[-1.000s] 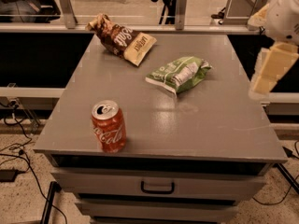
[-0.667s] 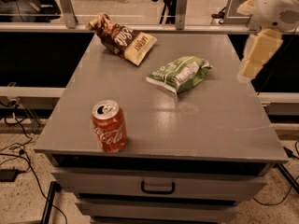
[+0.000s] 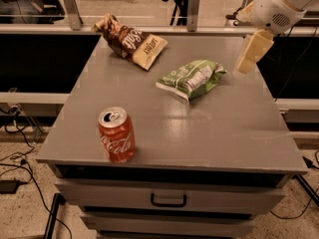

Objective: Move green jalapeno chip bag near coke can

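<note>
The green jalapeno chip bag (image 3: 190, 78) lies flat on the grey table, right of centre, crinkled, with white and grey label patches. The red coke can (image 3: 116, 135) stands upright near the table's front left edge, silver top with pull tab showing. The gripper (image 3: 253, 52) hangs from the white arm at the upper right, above the table's right side, just right of the green bag and apart from it. It holds nothing that I can see.
A dark brown and cream chip bag (image 3: 132, 42) lies at the back left of the grey table (image 3: 224, 133). A drawer with a handle (image 3: 168, 201) is below the front edge. A rail and posts run behind the table. Cables lie on the floor at left.
The gripper has moved left and toward the back, from beyond the table's right edge to just right of the green bag. The bags and the can have not moved.
</note>
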